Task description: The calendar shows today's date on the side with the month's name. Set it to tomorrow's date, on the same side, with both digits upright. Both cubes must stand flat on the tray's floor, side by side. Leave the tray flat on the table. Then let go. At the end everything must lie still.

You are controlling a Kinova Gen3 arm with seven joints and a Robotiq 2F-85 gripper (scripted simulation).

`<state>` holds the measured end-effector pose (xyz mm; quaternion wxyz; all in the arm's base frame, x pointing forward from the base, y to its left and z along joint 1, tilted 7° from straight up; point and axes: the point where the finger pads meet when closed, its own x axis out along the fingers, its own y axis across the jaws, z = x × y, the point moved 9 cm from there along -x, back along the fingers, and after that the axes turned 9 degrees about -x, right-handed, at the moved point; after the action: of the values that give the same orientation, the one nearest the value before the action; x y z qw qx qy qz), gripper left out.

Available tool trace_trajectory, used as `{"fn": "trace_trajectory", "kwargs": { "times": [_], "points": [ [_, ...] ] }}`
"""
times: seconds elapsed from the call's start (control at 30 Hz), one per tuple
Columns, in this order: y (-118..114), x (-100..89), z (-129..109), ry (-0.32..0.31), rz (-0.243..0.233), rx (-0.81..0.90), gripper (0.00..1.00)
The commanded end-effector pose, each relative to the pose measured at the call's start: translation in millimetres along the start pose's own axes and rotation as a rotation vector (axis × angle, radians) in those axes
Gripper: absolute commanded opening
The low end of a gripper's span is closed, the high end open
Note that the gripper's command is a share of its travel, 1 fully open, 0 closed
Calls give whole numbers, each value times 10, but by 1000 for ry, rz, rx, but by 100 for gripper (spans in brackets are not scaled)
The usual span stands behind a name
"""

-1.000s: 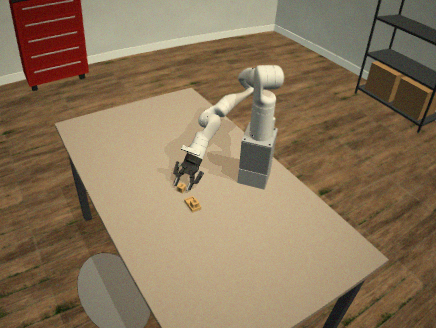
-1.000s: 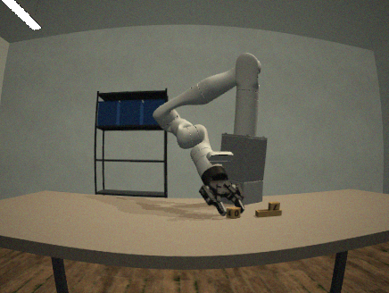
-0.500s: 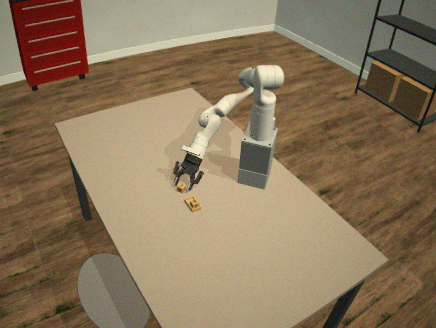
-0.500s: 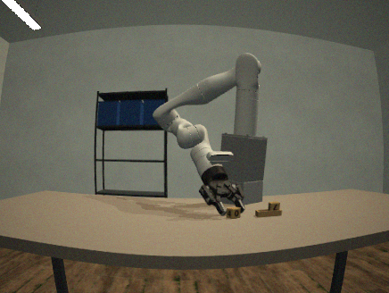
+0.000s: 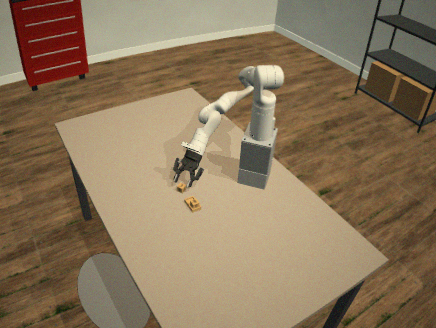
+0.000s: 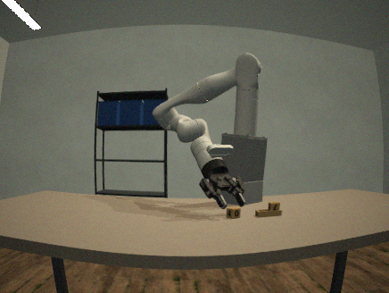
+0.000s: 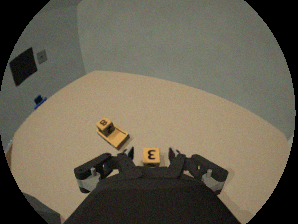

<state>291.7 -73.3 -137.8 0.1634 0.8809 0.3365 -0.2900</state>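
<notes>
A small wooden cube (image 5: 181, 187) lies alone on the table, outside the tray. It shows a 3 on top in the wrist view (image 7: 150, 155) and dark digits on its side in the exterior view (image 6: 233, 213). My gripper (image 5: 188, 176) is open, just above and behind this cube, apart from it; it also shows in the exterior view (image 6: 229, 199) and in the wrist view (image 7: 150, 160). The wooden tray (image 5: 188, 204) lies flat a little beyond the cube, with the other cube (image 6: 274, 206) standing in it. The tray also shows in the wrist view (image 7: 112, 133).
The arm's grey base block (image 5: 257, 160) stands on the table to the right of the gripper. A round grey stool (image 5: 111, 290) stands by the table's near edge. A black shelf (image 6: 131, 143) stands behind the table.
</notes>
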Motion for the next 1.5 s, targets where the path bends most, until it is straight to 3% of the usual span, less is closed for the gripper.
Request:
{"fn": "trace_trajectory", "kwargs": {
  "times": [0.0,0.33,0.97,1.47],
  "points": [
    [16,-76,-63,1,2,-6,67],
    [49,-301,-285,1,2,-6,67],
    [55,-353,-344,-4,-1,-6,67],
    [42,-318,-458,-118,-46,-9,67]
  ]
}}
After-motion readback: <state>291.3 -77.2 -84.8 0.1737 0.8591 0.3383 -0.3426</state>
